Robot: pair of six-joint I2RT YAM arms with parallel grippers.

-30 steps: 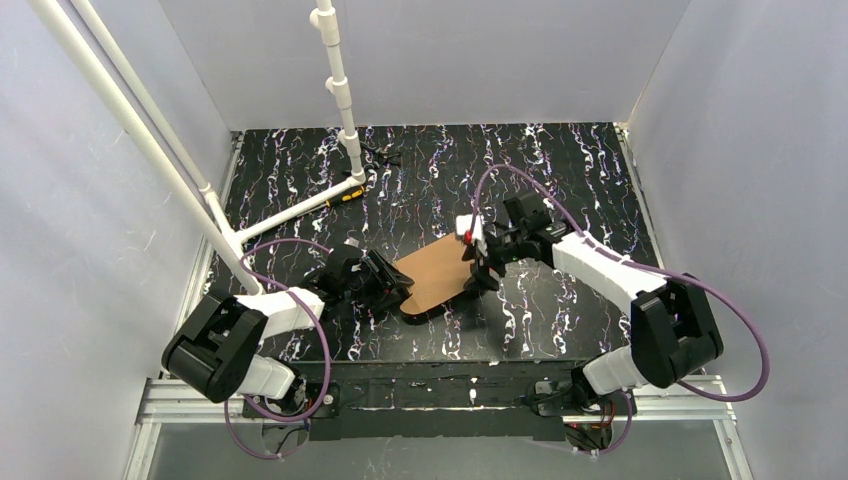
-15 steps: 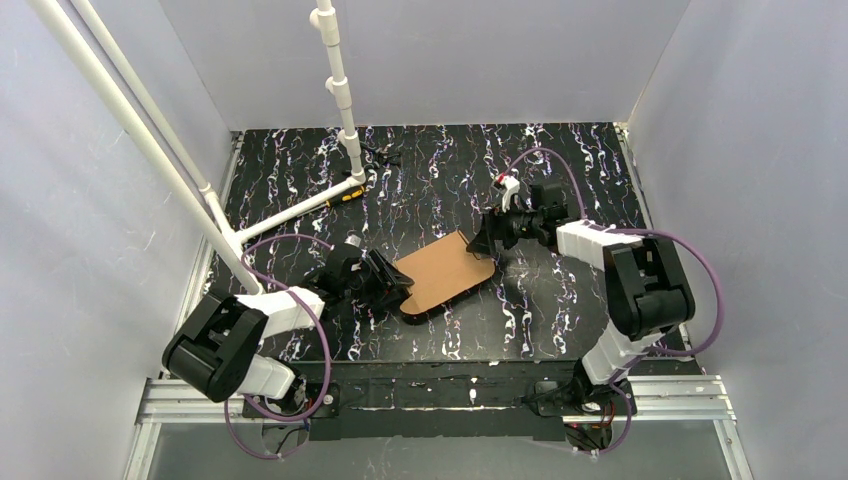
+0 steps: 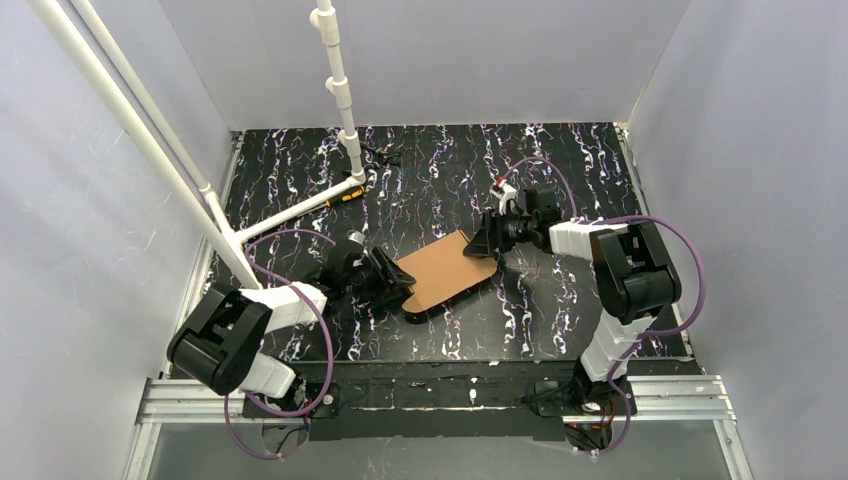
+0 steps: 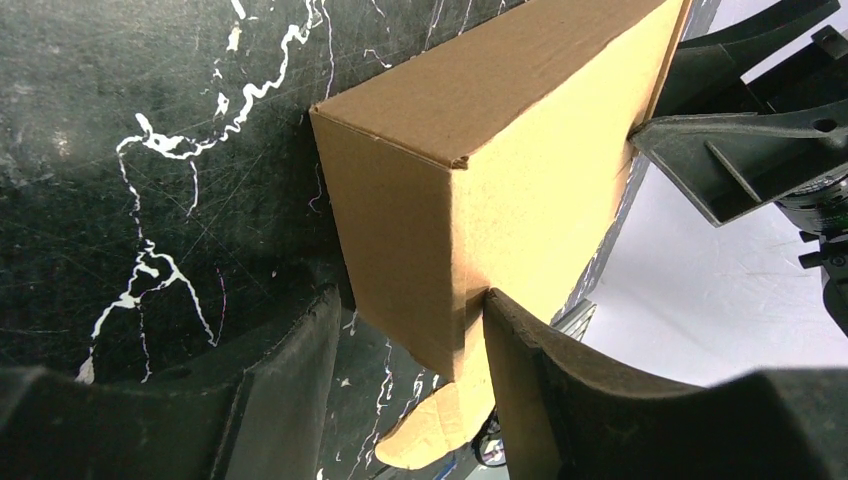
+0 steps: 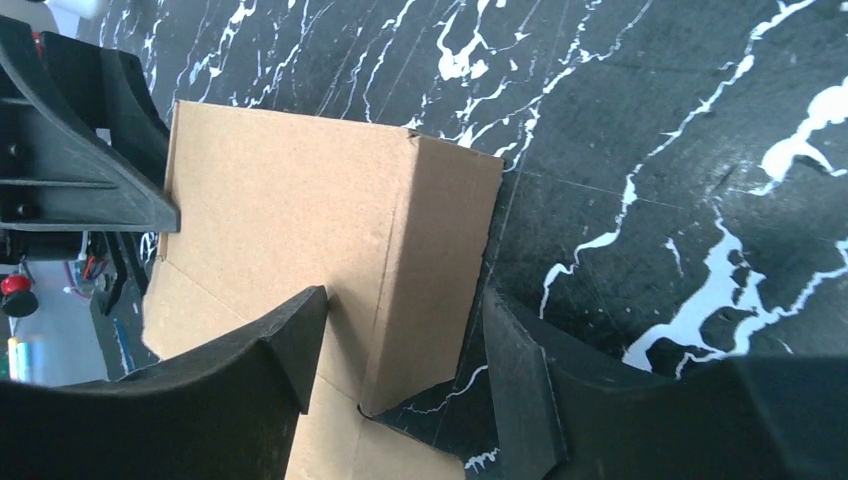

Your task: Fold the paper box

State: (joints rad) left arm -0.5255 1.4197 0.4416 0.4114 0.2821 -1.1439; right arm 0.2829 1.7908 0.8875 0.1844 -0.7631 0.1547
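Pale grey walls closed in a black tabletop (image 3: 560,160) streaked with white, and a white pipe frame (image 3: 340,90) rose from its 10 o'clock quarter. Near the middle of the tabletop lay the paper box (image 3: 445,272), plain brown cardboard, its length running from 8 o'clock to 2 o'clock in the top view. The left hand (image 3: 398,284) sat at the 8 o'clock end, narrowed onto the box's end wall, with one finger against each side in the left wrist view. The right hand (image 3: 487,240) pinched the 2 o'clock end likewise, the corner wall caught between its fingers. A small black-and-orange screwdriver (image 3: 345,197) lay by the pipe foot, at 10 o'clock from the box
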